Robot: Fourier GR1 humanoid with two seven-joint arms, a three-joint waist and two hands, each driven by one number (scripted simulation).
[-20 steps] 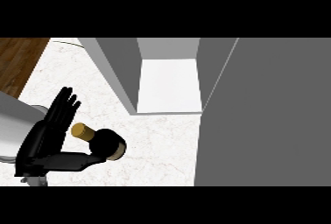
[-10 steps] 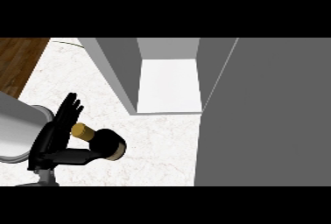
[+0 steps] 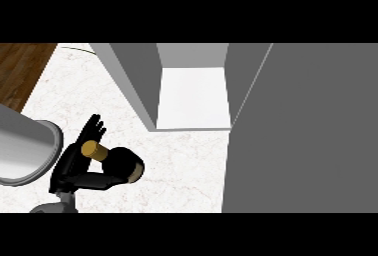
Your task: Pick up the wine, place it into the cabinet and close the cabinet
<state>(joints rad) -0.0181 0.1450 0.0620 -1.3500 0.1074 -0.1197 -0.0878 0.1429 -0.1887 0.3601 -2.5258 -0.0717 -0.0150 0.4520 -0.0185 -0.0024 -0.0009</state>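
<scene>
Dark wine (gold cap), not yet in left hand

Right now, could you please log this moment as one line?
left hand: open at wine, not holding it yet | wine: outside cabinet | cabinet: open | right hand: unseen

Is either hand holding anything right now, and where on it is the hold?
The left hand is not holding anything yet; it is open beside the wine bottle, fingers straight. The right hand is not in view.

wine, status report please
Left hand open at wine, not yet closed round it, short of cabinet. Right hand not in view. Cabinet open, nothing seen in between.
</scene>
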